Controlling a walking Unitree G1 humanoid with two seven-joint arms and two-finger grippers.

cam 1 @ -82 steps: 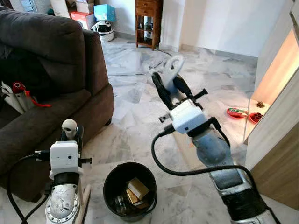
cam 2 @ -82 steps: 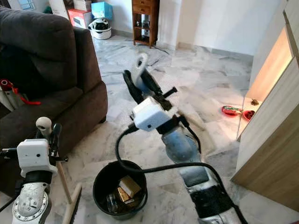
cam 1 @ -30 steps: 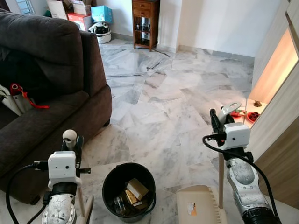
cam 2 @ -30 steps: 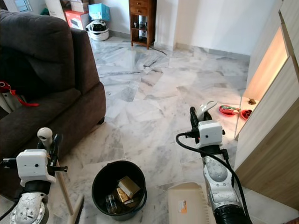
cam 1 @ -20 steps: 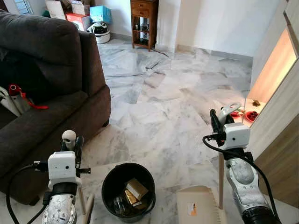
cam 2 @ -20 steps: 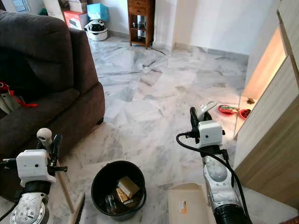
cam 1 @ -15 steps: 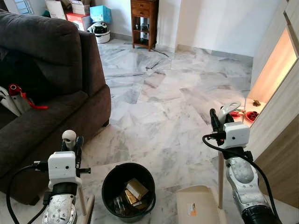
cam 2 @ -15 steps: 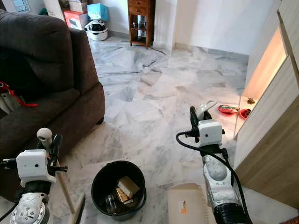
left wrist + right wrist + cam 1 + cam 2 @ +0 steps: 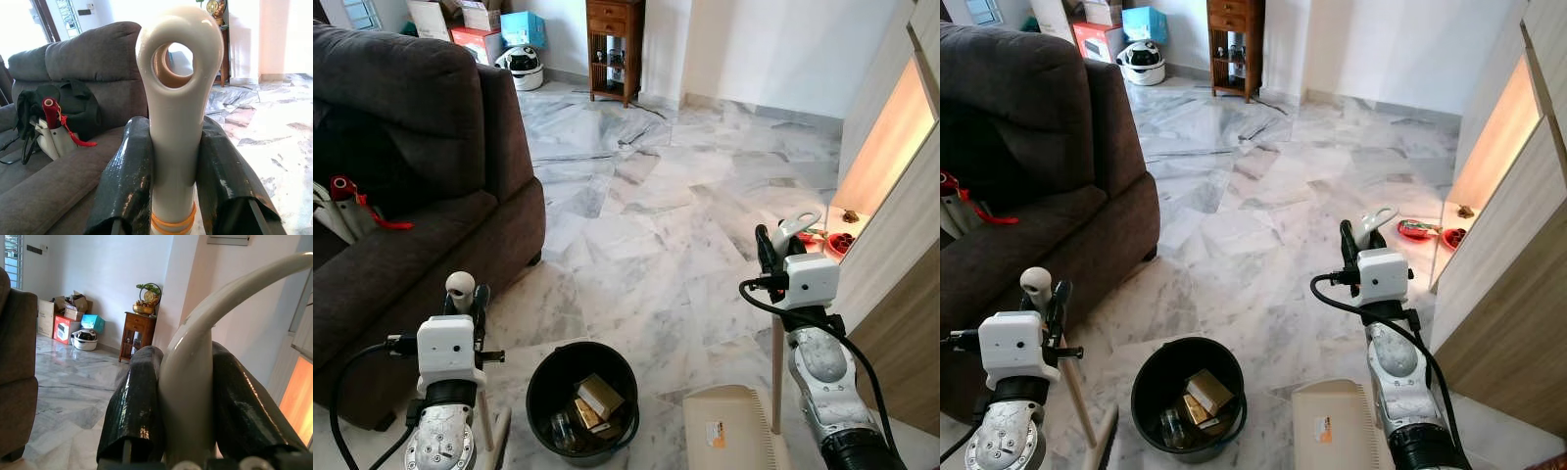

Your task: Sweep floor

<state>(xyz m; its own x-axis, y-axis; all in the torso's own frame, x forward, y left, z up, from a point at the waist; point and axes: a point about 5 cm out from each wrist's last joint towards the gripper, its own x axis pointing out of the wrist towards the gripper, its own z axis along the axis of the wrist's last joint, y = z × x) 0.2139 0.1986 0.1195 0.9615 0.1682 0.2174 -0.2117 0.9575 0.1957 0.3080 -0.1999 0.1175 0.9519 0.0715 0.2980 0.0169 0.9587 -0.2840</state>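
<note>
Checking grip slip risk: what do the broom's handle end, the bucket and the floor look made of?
Broom handle end: glossy cream plastic, moulded hanging hole. Bucket: black, smooth, probably plastic. Floor: polished grey-veined marble-look tiles, reflecting light.

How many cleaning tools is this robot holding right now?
2. The left claw grips the broom handle by the sofa; the right claw grips the dustpan handle, with the dustpan resting on the floor beside the bucket.

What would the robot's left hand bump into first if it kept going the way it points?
Probably the dark sofa. The left hand, shut on the broom handle, points toward its backrest, with a black bag on the seat slightly aside. Depth is hard to judge.
</note>
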